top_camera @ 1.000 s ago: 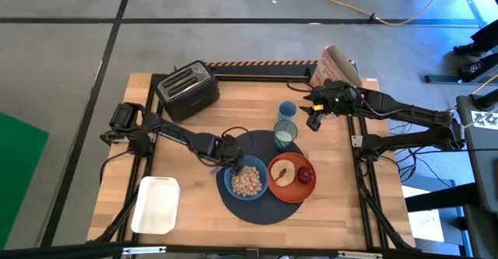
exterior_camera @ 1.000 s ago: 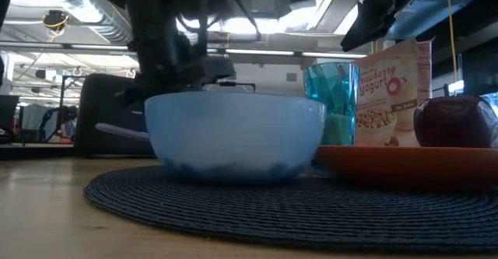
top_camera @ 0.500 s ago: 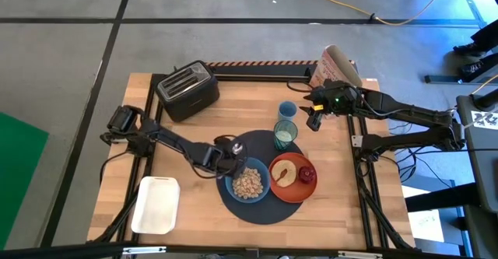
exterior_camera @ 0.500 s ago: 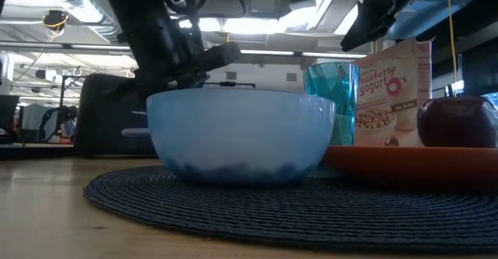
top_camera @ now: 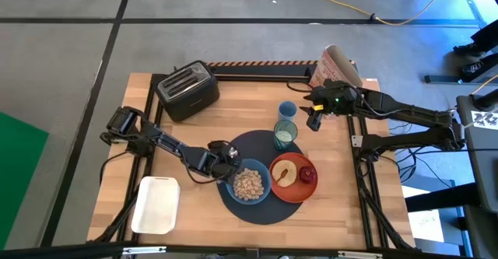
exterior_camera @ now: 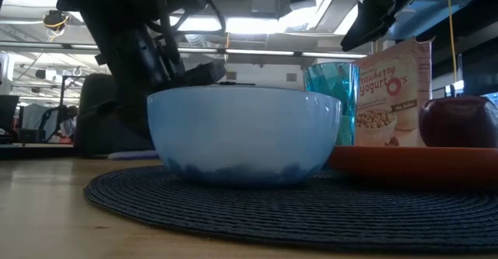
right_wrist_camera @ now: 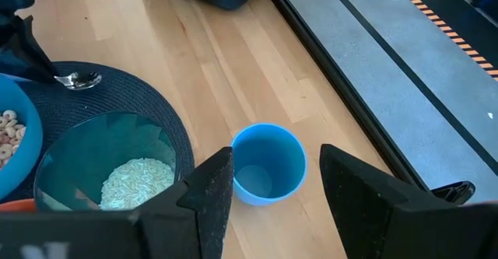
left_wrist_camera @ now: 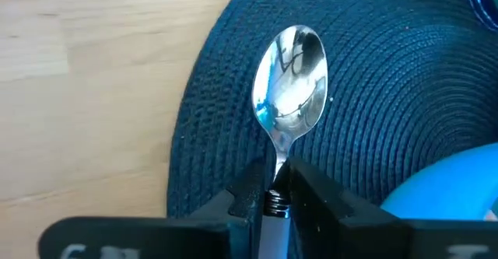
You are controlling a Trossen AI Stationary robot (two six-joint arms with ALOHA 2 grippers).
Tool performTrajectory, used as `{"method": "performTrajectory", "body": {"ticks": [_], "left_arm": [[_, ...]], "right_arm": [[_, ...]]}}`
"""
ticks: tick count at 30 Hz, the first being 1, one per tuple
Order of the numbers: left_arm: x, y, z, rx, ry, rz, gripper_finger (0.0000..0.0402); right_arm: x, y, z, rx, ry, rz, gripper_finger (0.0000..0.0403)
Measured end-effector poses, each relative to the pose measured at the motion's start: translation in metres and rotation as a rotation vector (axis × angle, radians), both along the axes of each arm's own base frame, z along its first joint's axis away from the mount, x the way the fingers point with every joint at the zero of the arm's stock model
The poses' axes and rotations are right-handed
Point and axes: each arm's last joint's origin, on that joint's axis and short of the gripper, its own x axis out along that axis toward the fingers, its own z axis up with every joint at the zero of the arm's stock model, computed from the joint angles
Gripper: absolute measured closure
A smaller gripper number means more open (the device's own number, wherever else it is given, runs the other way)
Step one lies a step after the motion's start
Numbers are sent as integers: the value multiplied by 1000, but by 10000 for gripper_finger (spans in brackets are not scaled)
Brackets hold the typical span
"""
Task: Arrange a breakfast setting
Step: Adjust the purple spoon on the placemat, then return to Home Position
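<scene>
A round dark placemat (top_camera: 257,206) carries a light-blue bowl (top_camera: 247,183) of cereal and an orange-red plate (top_camera: 292,187) with a toast slice (top_camera: 283,172) and a red fruit (top_camera: 306,173). A green-tinted glass (top_camera: 285,134) stands on the mat's far edge. My left gripper (top_camera: 224,156) is just left of the bowl, shut on a metal spoon (left_wrist_camera: 289,72) low over the mat's left part. My right gripper (top_camera: 314,121) hangs open above the table's far right, over a small blue cup (right_wrist_camera: 267,169). My left gripper pinches the spoon's handle (left_wrist_camera: 278,152) between its two fingers, just behind the spoon's bowl. The fingers slant down from the table's left side, and the spoon sticks out ahead in line with them. Its bowl faces up over the placemat (left_wrist_camera: 373,96); whether it touches the mat I cannot tell.
A black toaster (top_camera: 187,89) stands at the far left and a cereal box (top_camera: 334,64) at the far right corner. A white tray (top_camera: 156,204) lies at the near left. Bare wood shows between the toaster and the tray.
My left gripper has gone down and toward the table's left edge, away from the bowl's rim, rolling its wrist as it went. The spoon has come down with it and now sits low over the placemat. The right arm has kept still.
</scene>
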Motion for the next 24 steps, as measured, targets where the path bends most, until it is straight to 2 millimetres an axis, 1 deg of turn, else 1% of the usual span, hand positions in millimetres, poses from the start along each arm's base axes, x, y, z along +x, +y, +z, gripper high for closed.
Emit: {"method": "performTrajectory", "body": {"ticks": [3, 10, 14, 16, 20, 24], "left_arm": [[-1, 1, 0, 7, 13, 0, 334], [-2, 4, -1, 18, 32, 11, 287], [-2, 6, -1, 25, 49, -12, 265], [-4, 9, 3, 38, 77, -35, 257], [-15, 21, 22, 72, 133, -58, 246], [-28, 31, 53, 175, 142, -152, 244]], "right_arm": [[0, 0, 0, 1, 0, 2, 219], [0, 0, 0, 3, 0, 0, 219], [0, 0, 0, 6, -2, 2, 219], [0, 0, 0, 5, -5, 1, 219], [2, 0, 2, -3, -33, 2, 219], [4, -1, 5, 2, -69, -8, 219]]}}
